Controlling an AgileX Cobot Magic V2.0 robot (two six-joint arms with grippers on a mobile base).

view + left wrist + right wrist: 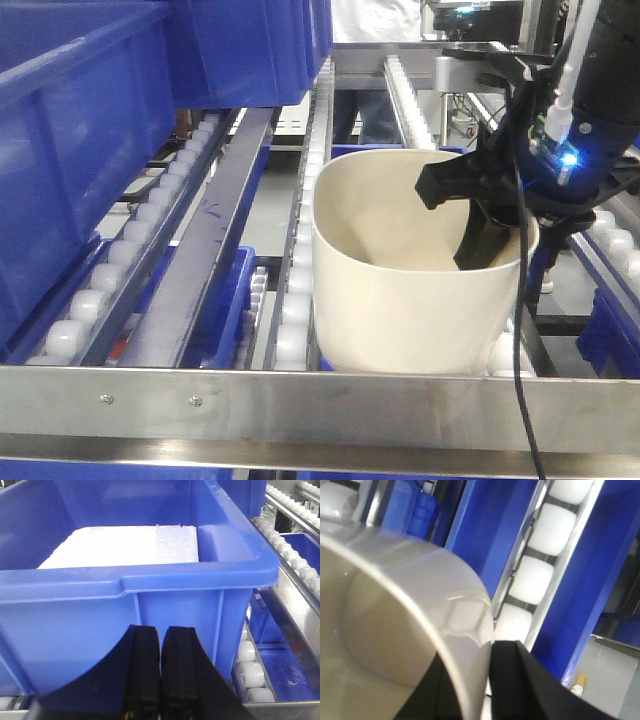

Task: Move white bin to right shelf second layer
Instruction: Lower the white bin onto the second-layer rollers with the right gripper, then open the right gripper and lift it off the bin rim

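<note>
The white bin [400, 290] stands upright on the right roller tracks [300, 250] of the steel rack level, just behind the flat front bar [320, 405]. My right gripper [505, 240] is shut on the bin's right wall, one finger inside and one outside. In the right wrist view the bin's rim [420, 590] runs between the black fingers [530, 685], with white rollers [532, 577] beyond. My left gripper [160, 635] is shut on nothing, its tips facing the wall of a blue crate [150, 605].
Large blue crates [80, 150] fill the left tracks; the near one holds a white foam slab [125, 545]. More blue crates [215, 300] sit on the level below. A black cable [520, 380] hangs across the front bar. A person [365, 60] stands behind the rack.
</note>
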